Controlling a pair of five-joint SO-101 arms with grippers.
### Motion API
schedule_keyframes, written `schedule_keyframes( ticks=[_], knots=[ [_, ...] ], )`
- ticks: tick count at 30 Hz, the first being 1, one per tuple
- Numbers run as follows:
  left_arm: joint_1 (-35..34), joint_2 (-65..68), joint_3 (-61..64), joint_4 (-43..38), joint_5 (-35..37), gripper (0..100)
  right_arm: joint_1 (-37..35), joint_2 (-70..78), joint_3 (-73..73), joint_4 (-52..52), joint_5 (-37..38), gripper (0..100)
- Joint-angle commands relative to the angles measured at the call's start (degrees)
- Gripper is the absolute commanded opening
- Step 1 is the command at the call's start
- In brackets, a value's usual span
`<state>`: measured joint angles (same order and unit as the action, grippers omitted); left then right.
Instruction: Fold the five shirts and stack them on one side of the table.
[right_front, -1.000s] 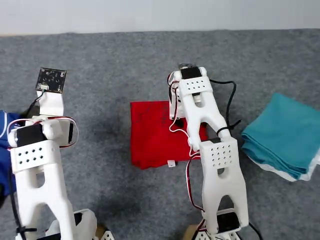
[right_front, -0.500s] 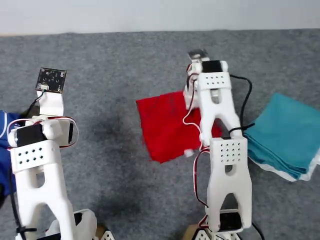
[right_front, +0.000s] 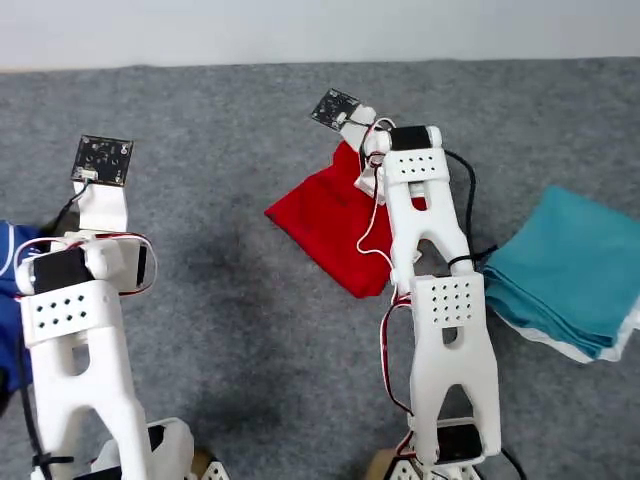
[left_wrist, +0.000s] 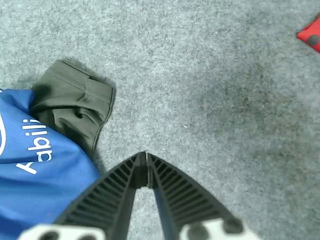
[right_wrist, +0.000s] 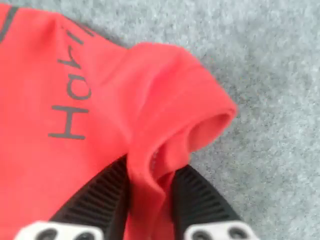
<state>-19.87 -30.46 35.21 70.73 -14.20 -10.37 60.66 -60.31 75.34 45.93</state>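
A folded red shirt (right_front: 325, 222) lies skewed at the table's middle. My right gripper (right_wrist: 150, 186) is shut on a fold of the red shirt (right_wrist: 75, 100) near one corner, red cloth bunched between the black fingers (right_wrist: 197, 197). The right arm (right_front: 425, 215) stretches over the shirt's right part. To its right lies a stack of folded shirts with a teal shirt (right_front: 572, 265) on top. My left gripper (left_wrist: 146, 172) hangs shut above bare carpet, next to a blue shirt (left_wrist: 35, 185) and a dark olive shirt (left_wrist: 75, 107). The blue shirt (right_front: 8, 290) peeks out at the left edge.
Grey carpet (right_front: 230, 110) covers the whole table. The left arm (right_front: 75, 320) stands at the front left with its wrist camera board (right_front: 102, 160) facing up. A white shirt edge (right_front: 570, 345) shows under the teal stack.
My right gripper has dragged and swung the red shirt, turning it from square to skewed and lifting its far corner. The left arm has not moved.
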Motion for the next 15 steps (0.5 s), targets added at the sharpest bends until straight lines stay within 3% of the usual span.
schedule_keyframes(
  ticks=[1,11,15],
  knots=[
    [0.4,-1.2,-0.3,-0.4,-0.5,0,0.7,-1.3,-4.6,1.9,-6.4,19.0],
    [0.4,-1.2,-0.3,-0.4,-0.5,0,3.4,-2.9,-24.2,12.3,-31.0,25.9],
    [0.4,-1.2,-0.3,-0.4,-0.5,0,1.7,-2.6,-27.9,19.6,-49.8,28.1]
  ],
)
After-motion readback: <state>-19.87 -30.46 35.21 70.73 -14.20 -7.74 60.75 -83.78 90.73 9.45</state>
